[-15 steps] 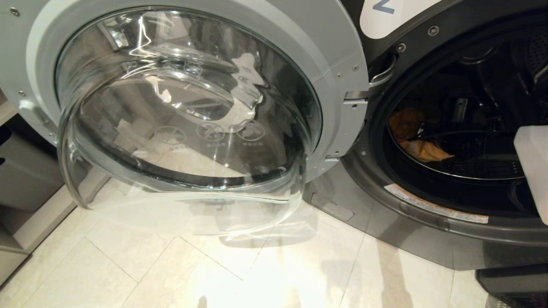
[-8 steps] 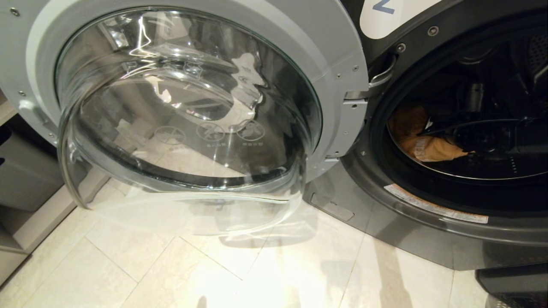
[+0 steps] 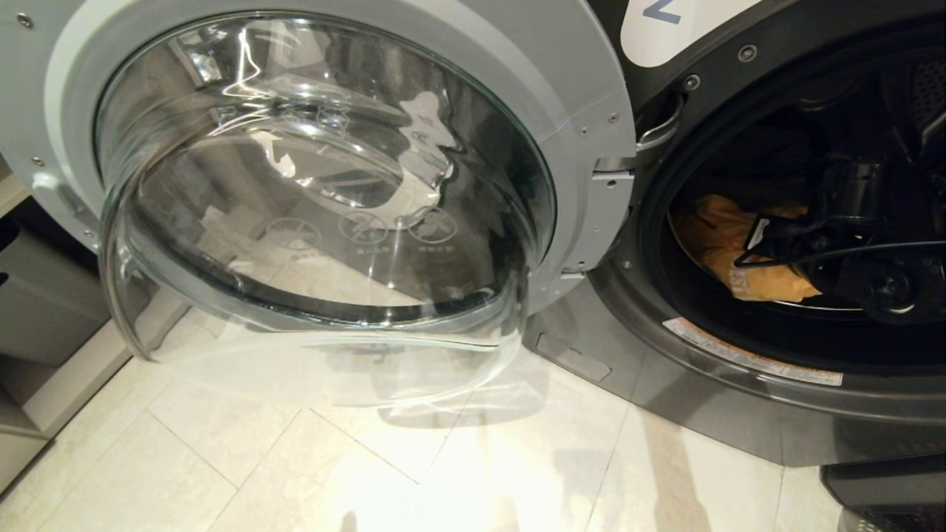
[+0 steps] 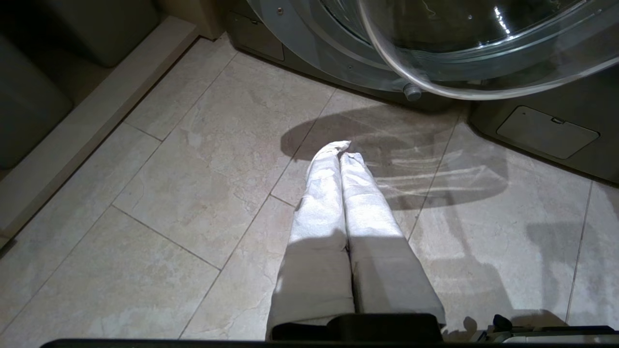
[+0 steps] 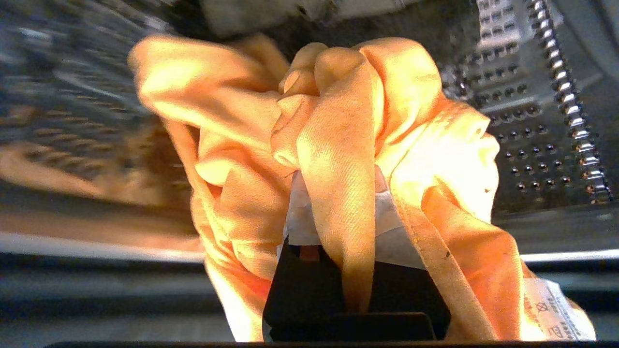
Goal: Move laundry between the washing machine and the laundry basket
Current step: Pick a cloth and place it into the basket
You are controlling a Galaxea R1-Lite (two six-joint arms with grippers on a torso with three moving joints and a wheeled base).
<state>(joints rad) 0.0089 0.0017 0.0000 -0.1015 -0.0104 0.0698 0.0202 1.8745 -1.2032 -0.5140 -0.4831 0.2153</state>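
Observation:
The washing machine (image 3: 665,384) stands with its round glass door (image 3: 325,185) swung wide to the left. In the drum mouth hangs an orange garment (image 3: 720,236), and my right gripper (image 3: 761,235) is shut on it there. In the right wrist view a fold of the orange garment (image 5: 338,121) is pinched between the white-covered fingers (image 5: 297,217) of the right gripper (image 5: 338,179), with the perforated drum wall (image 5: 522,125) behind. My left gripper (image 4: 341,151) hangs shut and empty over the floor tiles, below the door glass (image 4: 483,63). The laundry basket is out of view.
The open door juts out low over the pale tiled floor (image 3: 369,458). A grey cabinet and a raised plinth (image 3: 44,318) line the left side. A dark object (image 3: 879,488) sits at the bottom right corner.
My right arm has drawn back and down inside the drum, pulling the orange garment closer to the opening. The left arm and the door have stayed still.

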